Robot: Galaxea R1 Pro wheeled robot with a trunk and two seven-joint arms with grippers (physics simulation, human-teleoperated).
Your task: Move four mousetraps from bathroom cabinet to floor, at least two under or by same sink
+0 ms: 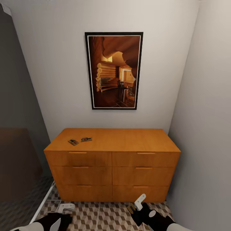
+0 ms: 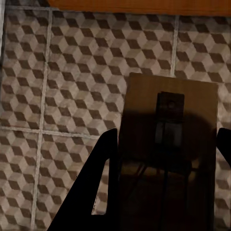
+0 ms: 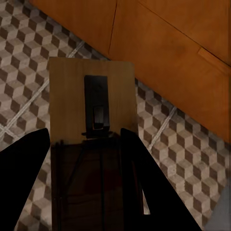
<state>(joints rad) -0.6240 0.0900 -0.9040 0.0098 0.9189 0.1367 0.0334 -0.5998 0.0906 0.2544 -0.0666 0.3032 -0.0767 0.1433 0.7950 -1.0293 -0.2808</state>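
The orange-brown cabinet (image 1: 112,166) stands against the wall under a picture. Two mousetraps (image 1: 73,141) (image 1: 86,139) lie on its top near the left front corner. Low in front of the cabinet, my left gripper (image 1: 65,208) hangs over the cube-patterned bathroom floor (image 1: 106,218). In the left wrist view this gripper (image 2: 168,134) is shut on a mousetrap (image 2: 168,96) above the tiles. My right gripper (image 1: 139,205) hovers near the cabinet's bottom drawers. In the right wrist view it (image 3: 84,132) is shut on another mousetrap (image 3: 67,86). The sink is out of view.
A framed picture (image 1: 114,70) hangs above the cabinet. A pale wall (image 1: 205,128) closes the right side close to the cabinet. At the left stand a dark panel (image 1: 16,128) and a white strip (image 1: 45,202) on the floor.
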